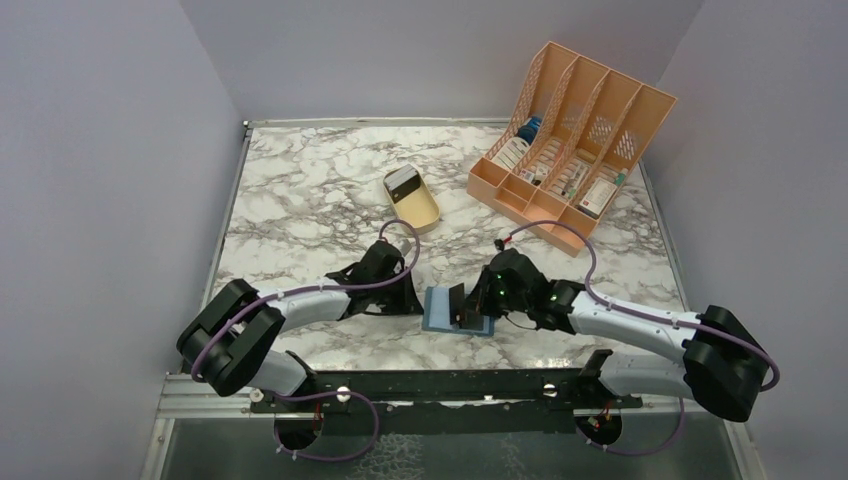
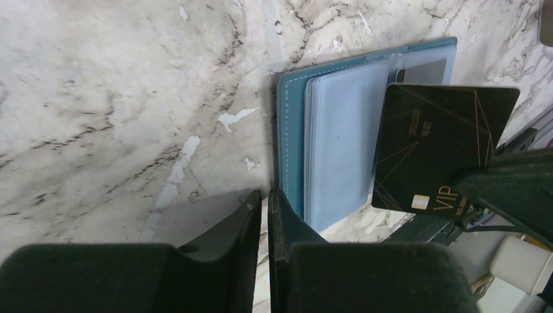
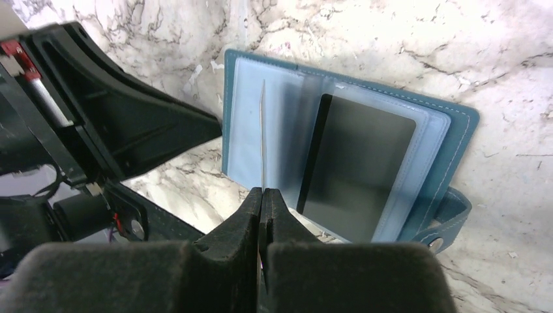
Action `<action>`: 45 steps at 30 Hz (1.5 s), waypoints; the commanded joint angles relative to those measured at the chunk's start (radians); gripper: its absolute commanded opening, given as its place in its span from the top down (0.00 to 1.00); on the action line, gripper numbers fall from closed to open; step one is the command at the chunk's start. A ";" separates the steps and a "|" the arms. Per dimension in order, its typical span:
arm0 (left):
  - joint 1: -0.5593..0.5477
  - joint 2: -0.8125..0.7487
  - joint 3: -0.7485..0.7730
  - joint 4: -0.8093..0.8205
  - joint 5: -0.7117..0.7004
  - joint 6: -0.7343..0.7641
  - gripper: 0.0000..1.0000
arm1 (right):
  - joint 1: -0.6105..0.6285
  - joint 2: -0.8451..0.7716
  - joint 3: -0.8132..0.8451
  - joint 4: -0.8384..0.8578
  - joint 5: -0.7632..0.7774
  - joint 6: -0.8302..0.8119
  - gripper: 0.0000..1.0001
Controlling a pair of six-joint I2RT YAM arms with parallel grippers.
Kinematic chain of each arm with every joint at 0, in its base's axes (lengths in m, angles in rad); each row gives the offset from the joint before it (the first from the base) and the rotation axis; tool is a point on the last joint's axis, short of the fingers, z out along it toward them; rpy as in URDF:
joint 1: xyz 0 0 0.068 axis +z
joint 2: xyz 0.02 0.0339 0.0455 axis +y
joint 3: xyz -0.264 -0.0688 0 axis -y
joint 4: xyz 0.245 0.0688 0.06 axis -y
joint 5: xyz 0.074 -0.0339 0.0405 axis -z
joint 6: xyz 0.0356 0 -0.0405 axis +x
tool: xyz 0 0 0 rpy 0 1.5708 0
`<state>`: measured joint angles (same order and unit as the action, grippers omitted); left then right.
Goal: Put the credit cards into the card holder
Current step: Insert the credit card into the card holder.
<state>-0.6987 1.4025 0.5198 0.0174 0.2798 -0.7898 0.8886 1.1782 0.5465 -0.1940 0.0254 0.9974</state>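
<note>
The card holder [image 1: 440, 311] lies open on the marble near the front edge, pale blue pockets up [image 2: 342, 147] [image 3: 280, 130]. One dark card [image 3: 358, 166] sits in its right pocket. My right gripper [image 1: 470, 315] [image 3: 261, 192] is shut on a black credit card with gold lines [image 2: 437, 143], held upright over the holder; it shows edge-on in the right wrist view [image 3: 262, 130]. My left gripper [image 1: 412, 298] [image 2: 265, 195] is shut with a hairline gap, empty, its tip at the holder's teal left edge [image 2: 291, 130]. Another card [image 1: 404, 180] with a pale face lies in the tan tray.
The tan oval tray [image 1: 425, 212] stands behind the left gripper. An orange slotted file rack [image 1: 570, 130] with small items stands at the back right. The left arm's body [image 3: 130, 124] lies close beside the holder.
</note>
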 commanded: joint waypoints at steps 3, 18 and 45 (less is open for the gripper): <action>-0.041 -0.002 -0.028 0.019 0.001 -0.046 0.88 | -0.041 -0.020 -0.032 0.055 -0.050 -0.011 0.99; -0.050 -0.095 0.005 0.020 -0.052 -0.049 0.83 | -0.112 -0.078 -0.097 0.082 -0.140 -0.033 0.99; -0.051 0.050 -0.004 0.026 -0.027 -0.043 0.88 | -0.175 -0.034 -0.193 0.227 -0.256 -0.024 0.99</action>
<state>-0.7464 1.4300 0.5140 0.0769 0.2691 -0.8467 0.7242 1.1282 0.3782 -0.0418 -0.1768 0.9745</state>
